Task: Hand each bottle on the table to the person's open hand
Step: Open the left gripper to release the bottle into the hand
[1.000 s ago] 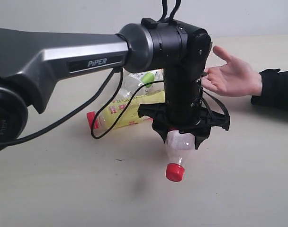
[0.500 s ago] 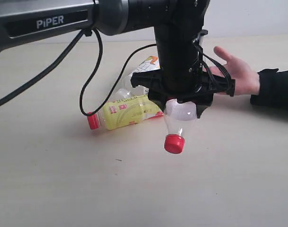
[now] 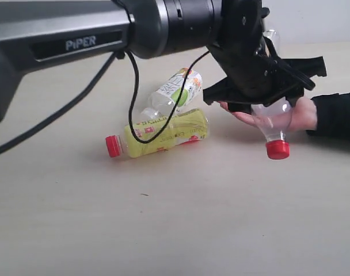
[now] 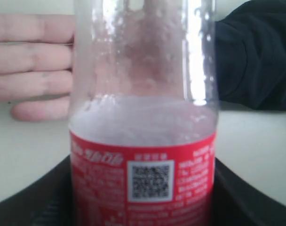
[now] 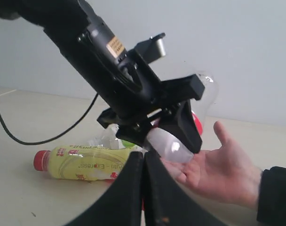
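Carrying the red-labelled bottle (image 3: 271, 123) to the person's open hand (image 3: 304, 112), ext. view. The L gripper (image 3: 266, 95) is clamped on the bottle's body, and the red cap (image 3: 277, 149) hangs toward 6 o'clock.

Change vs. 1 s ago: the bottle then hung low over the table (image 3: 221, 224) near frame centre, well short of the hand. I've since lifted it and swung it toward 3 o'clock, so it now sits at the palm, cap dipping past the palm's near edge.

L wrist view: the person's fingers (image 4: 32, 61) and black sleeve (image 4: 256, 56) show behind the bottle's clear upper part, so it's lined up w/ the hand. Contact w/ the palm: can't tell. In the R wrist view the clear shoulder is just above the fingers.

The R gripper (image 5: 144, 157) is idle, fingers pressed together on nothing.

My judgement: transport of bottle no. 1 is about done. Next is to lower a touch and let go once the hand takes the weight. Risk: the overhanging cap end may roll it off the palm.

On the table at 9 o'clock of the hand lies the yellow-labelled bottle (image 3: 163, 131) on its side. The green-and-white-labelled bottle (image 3: 176, 88) is against it at its 12 o'clock. I can't make out a 4th bottle.
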### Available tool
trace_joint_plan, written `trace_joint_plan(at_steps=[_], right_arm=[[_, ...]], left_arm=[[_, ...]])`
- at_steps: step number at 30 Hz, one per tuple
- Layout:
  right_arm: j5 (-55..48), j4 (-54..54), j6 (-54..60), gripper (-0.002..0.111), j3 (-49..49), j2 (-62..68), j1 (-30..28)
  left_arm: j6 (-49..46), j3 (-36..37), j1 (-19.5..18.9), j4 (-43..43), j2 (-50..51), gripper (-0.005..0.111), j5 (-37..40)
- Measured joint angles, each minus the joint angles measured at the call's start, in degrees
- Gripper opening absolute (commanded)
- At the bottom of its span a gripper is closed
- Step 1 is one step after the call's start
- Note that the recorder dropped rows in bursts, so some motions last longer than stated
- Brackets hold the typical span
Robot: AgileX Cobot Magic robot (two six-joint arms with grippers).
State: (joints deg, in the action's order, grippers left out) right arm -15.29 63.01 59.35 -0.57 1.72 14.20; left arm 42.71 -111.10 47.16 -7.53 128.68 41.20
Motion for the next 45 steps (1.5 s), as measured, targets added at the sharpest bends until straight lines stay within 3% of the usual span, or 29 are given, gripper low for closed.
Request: trace_joint_plan(at_steps=[12,27,31,35,38,41,45], right_arm=[[0.0,0.0,0.0,0.0,0.0,0.0,0.0],[0.0,0.0,0.0,0.0,0.0,0.0,0.0],[0.0,0.0,0.0,0.0,0.0,0.0,0.0],[0.0,0.0,0.0,0.0,0.0,0.0,0.0],[0.0,0.0,0.0,0.0,0.0,0.0,0.0],[0.0,0.0,0.0,0.0,0.0,0.0,0.0],[0.0,0.0,0.0,0.0,0.0,0.0,0.0]], left_arm=[[5.7,2.1,1.4,-0.4,3.7,0.0,-14.8],[7.2,2.6,1.0,0.5,5.8,0.001,-15.8],[7.2,2.7,1.0,0.5,5.8,0.021,-15.4],[7.2,2.7,1.0,0.5,5.8,0.054,-14.5],[6.1,2.7,1.0,0.5,5.8,0.073,-14.3],[4.8,2.7,1.0,0.5,5.8,0.081,-14.2],[4.4,2.7,1.0,0.5,5.8,0.083,-14.2]])
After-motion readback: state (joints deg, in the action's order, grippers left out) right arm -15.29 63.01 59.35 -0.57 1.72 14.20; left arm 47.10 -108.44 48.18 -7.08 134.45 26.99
